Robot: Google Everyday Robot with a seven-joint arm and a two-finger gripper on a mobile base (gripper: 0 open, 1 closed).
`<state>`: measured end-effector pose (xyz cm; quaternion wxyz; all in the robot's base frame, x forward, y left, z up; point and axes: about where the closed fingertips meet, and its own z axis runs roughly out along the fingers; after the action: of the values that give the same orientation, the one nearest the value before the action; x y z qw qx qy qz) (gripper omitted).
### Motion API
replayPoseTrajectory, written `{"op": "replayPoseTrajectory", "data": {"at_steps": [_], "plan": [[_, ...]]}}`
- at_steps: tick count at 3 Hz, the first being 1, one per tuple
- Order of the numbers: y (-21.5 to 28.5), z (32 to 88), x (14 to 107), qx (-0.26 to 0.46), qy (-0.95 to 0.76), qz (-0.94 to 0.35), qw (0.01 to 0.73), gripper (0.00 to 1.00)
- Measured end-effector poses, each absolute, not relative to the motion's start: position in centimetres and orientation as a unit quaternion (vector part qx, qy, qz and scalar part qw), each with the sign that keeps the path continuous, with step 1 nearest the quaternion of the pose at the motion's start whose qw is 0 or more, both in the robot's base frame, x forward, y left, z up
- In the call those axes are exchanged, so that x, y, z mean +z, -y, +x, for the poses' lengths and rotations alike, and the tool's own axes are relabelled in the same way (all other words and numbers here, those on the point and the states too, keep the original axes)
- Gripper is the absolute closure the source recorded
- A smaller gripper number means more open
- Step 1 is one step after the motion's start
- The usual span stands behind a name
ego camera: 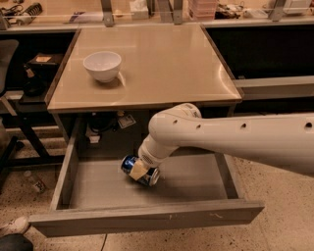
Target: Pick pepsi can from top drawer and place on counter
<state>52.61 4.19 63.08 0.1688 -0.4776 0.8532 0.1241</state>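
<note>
The blue pepsi can (129, 164) is held tilted, just above the flat grey bottom of the open top drawer (196, 180), left of the middle. My gripper (141, 171) reaches down into the drawer from the right on the thick white arm. It is shut on the can, with one tan finger (138, 169) across the can's body. The other finger is hidden behind the can. The glossy beige counter (167, 63) is above the drawer.
A white bowl (102, 65) stands on the counter's left part. The drawer's scuffed front panel (147, 216) sticks out toward me. A long cluttered bench with metal posts (108, 12) runs behind the counter. A dark chair (10, 88) stands at the left.
</note>
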Motion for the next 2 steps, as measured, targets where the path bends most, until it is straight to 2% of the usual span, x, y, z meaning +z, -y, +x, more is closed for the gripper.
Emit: {"op": "replayPoseTrajectory", "data": {"at_steps": [2], "plan": [[-3.0, 53.6, 65.5, 0.111, -0.854, -0.484, 0.154, 1.00]]}}
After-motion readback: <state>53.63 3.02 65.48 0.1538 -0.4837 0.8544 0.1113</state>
